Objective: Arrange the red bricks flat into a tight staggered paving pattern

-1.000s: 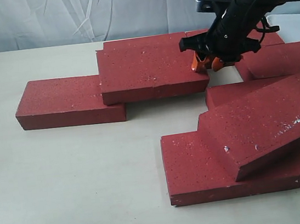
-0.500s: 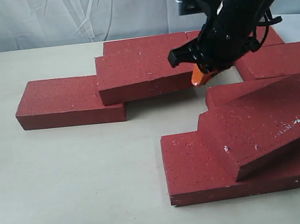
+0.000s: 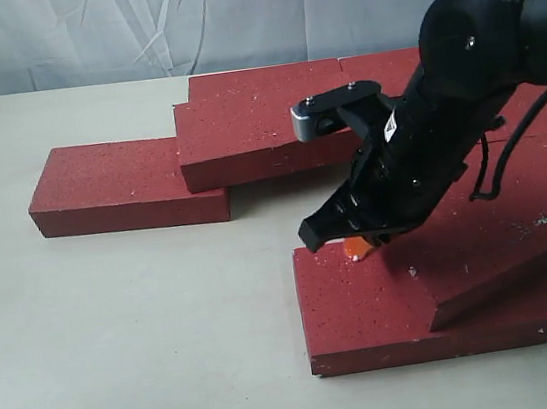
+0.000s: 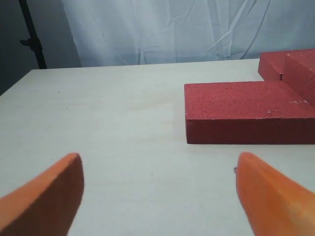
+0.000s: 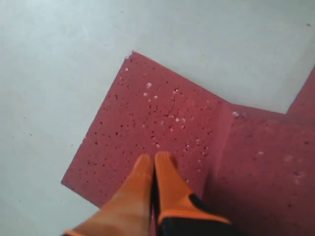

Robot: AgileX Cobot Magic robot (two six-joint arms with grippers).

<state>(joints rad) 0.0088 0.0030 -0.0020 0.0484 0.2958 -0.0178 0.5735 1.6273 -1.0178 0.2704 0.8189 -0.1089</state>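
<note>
The right jaws are shut on nothing, their two orange fingertips [image 5: 142,164] pressed together. They point down at the top face of a red brick [image 3: 353,310] that lies flat on the counter [image 3: 149,332]. From the exterior view the tips [image 3: 358,248] sit at the far edge of that face. Whether they touch it I cannot tell.

Just beside the right jaws, on the arm's side, a second red brick [image 3: 507,254] lies tilted, one edge up on the flat brick and partly hidden by the arm. Beyond the right jaws and well apart from them, another brick [image 3: 244,133] overlaps the end of a flat one [image 3: 120,184]. More bricks [image 3: 267,76] run behind those.

The left jaws stand wide open, with bare counter and nothing else between the two orange fingers [image 4: 44,196]. Ahead of them, well apart and set off toward one finger's side, a brick [image 4: 246,105] lies flat. Further bricks [image 4: 290,66] are stepped up behind it. The left jaws do not appear in the exterior view.
</note>
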